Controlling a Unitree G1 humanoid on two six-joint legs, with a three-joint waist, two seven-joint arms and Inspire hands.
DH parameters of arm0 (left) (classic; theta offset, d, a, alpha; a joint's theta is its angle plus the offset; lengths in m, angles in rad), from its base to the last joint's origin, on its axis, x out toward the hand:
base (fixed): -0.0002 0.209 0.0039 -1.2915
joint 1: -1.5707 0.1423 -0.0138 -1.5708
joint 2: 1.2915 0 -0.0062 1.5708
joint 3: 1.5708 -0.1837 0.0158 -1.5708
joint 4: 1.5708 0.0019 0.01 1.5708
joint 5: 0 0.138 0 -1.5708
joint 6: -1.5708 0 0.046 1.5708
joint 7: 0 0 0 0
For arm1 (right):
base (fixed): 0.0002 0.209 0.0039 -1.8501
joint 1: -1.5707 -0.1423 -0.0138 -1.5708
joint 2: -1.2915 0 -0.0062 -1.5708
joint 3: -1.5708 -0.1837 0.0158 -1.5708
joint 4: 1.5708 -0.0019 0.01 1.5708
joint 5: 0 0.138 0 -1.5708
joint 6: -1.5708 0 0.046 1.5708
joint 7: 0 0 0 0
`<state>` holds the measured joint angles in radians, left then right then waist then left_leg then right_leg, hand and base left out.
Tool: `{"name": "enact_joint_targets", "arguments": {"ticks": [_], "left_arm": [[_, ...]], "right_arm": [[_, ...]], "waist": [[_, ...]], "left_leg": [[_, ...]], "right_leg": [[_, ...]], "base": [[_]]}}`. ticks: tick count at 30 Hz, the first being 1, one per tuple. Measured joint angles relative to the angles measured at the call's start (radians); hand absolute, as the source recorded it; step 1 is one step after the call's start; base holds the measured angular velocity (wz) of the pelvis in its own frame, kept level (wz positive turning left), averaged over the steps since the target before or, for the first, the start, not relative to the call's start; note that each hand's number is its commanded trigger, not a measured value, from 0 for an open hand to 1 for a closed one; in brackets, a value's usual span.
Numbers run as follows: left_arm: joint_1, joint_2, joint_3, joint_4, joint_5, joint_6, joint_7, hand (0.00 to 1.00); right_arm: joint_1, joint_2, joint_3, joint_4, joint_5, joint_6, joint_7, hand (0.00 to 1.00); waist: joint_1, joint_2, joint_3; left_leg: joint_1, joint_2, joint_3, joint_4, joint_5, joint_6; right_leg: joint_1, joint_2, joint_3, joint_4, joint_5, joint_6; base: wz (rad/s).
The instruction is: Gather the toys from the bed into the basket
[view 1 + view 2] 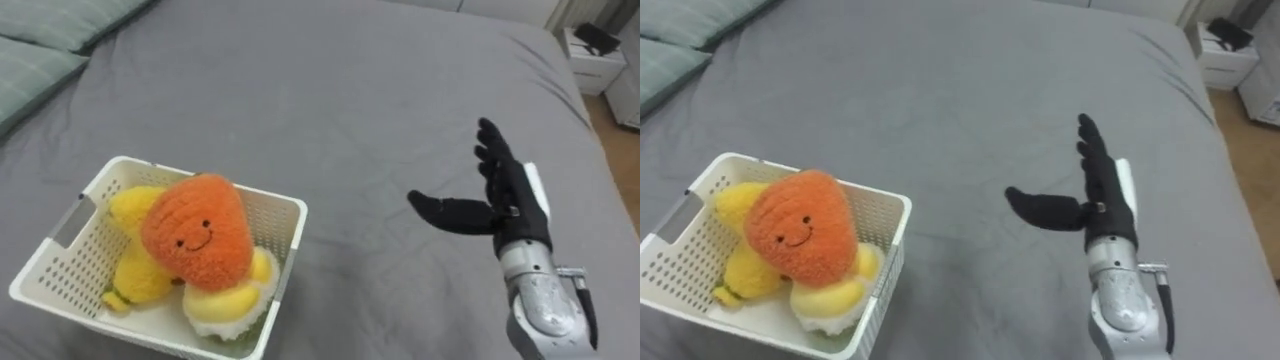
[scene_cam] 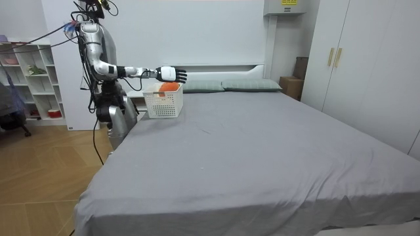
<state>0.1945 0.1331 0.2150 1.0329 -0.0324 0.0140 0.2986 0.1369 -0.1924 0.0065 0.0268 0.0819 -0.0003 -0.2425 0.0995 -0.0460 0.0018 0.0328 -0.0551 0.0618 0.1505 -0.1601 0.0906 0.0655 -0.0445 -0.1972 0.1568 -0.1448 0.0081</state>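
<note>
Orange toy lies in the basket, apart from right hand.

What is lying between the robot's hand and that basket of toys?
Nothing visible. Only bare grey bed separates the open right hand from the white basket, which holds the orange toy and yellow toys.

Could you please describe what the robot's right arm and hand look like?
The right hand has slim black fingers and a black thumb, with a white plate along its back. Below the wrist, the forearm is a rounded shell of silver metal. A thin dark cable loops along its outer side.
</note>
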Motion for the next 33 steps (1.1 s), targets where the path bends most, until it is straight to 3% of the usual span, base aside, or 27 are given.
{"name": "enact_joint_targets", "arguments": {"ticks": [2,12,21,27,33], "left_arm": [[0.005,0.000,0.008,-0.004,0.006,-0.005,0.003,0.00],[0.005,0.000,0.007,-0.004,0.006,-0.021,0.003,0.00],[0.019,0.000,0.008,-0.001,-0.002,-0.021,0.018,0.00],[0.032,-0.002,0.009,-0.002,-0.025,-0.018,0.019,0.00],[0.051,-0.001,0.009,-0.001,-0.045,-0.015,0.018,0.00]], "right_arm": [[0.025,-0.001,-0.010,0.008,0.000,-0.006,-0.023,0.00],[0.041,-0.001,-0.082,0.014,0.041,-0.030,-0.061,0.00],[0.064,-0.002,-0.181,0.061,0.326,-0.040,-0.113,0.00],[0.098,-0.001,-0.229,0.312,0.610,-0.054,-0.119,0.00],[0.130,0.015,-0.238,0.640,0.890,-0.053,-0.088,0.00]], "waist": [[-0.013,0.003,0.0001],[-0.066,0.004,-0.0010],[-0.087,0.007,-0.0029],[-0.102,0.014,-0.0059],[-0.133,0.021,-0.0010]], "left_leg": [[0.007,0.007,0.020,0.000,-0.006,-0.003],[0.014,0.008,0.028,-0.001,-0.006,-0.004],[0.017,0.011,0.046,-0.007,-0.007,-0.003],[0.033,0.017,0.076,-0.018,-0.011,-0.005],[0.036,0.021,0.089,-0.013,-0.022,-0.007]], "right_leg": [[0.000,0.004,0.010,0.000,0.002,-0.003],[-0.001,0.013,0.031,0.000,0.003,-0.004],[-0.014,0.015,0.043,0.001,0.005,-0.004],[-0.012,0.017,0.073,0.004,0.006,-0.005],[-0.015,0.026,0.089,0.011,0.005,-0.005]], "base": [[-0.24],[-0.05],[-0.05],[-0.15],[-0.05]]}}
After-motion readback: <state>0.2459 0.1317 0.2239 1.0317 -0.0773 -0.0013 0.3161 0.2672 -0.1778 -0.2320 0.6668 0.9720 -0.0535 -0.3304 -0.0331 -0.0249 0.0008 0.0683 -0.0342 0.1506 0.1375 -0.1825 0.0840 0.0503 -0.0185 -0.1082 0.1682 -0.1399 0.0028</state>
